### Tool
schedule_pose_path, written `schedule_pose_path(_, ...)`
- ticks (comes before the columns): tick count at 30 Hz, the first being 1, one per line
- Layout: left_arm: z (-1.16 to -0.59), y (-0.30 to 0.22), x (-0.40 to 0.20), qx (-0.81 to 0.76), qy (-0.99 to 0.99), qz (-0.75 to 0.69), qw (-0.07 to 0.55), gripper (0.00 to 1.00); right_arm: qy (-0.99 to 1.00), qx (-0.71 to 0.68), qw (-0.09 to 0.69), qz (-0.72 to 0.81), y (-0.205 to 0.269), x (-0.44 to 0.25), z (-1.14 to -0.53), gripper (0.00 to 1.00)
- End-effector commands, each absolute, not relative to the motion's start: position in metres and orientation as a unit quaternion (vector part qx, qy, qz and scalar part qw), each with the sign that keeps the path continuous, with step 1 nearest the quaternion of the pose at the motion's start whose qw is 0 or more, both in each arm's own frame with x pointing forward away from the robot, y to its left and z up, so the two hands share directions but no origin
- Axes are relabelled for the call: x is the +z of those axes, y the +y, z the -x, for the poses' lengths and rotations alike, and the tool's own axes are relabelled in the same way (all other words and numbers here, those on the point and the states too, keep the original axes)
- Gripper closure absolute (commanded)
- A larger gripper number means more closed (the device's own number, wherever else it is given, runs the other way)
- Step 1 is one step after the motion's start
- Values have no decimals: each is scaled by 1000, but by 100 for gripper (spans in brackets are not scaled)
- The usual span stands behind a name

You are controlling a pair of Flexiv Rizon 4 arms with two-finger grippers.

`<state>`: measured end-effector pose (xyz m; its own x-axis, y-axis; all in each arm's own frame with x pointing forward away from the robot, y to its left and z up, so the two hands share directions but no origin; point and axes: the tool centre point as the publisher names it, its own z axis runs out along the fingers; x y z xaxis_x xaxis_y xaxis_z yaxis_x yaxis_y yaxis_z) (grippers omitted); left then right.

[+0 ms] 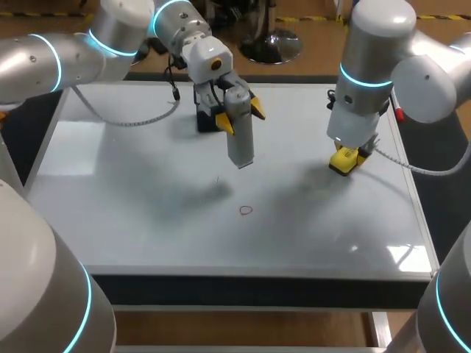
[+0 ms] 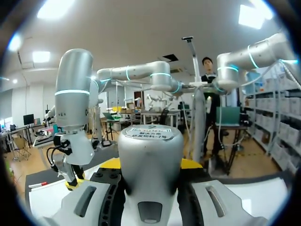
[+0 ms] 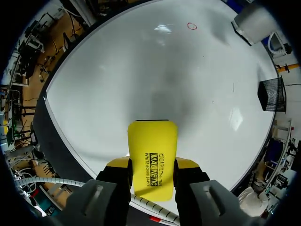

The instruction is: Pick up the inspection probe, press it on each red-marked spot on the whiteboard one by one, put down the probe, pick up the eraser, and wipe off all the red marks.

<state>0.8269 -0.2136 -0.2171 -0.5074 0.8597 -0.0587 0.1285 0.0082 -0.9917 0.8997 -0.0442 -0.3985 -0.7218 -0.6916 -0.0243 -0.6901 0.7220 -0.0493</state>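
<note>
White board (image 1: 147, 220) covers the table under both arms. Left gripper (image 1: 241, 116) clamps the one grey probe (image 1: 240, 147), which hangs with its long axis roughly upright and its tip down above the board; the left wrist view shows only its broad top. Right gripper (image 3: 153, 162) holds the one yellow eraser (image 3: 153, 141), long axis along the fingers, low by the board. One red ring (image 1: 246, 210) lies apart from both, seen only in the head and right wrist views.
</note>
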Motion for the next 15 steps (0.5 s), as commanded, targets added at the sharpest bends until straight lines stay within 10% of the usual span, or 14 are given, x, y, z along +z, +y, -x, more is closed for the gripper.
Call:
schedule_pose_path(1, -812, -214, -223, 590, -651, 379, 291, 100, 927, -20, 20, 373, -45, -398, -900, 100)
schedule_pose_path(15, -789, -225, -252, 590, -622, 396, 328, 100, 927, -20, 20, 373, -45, -398, -900, 100)
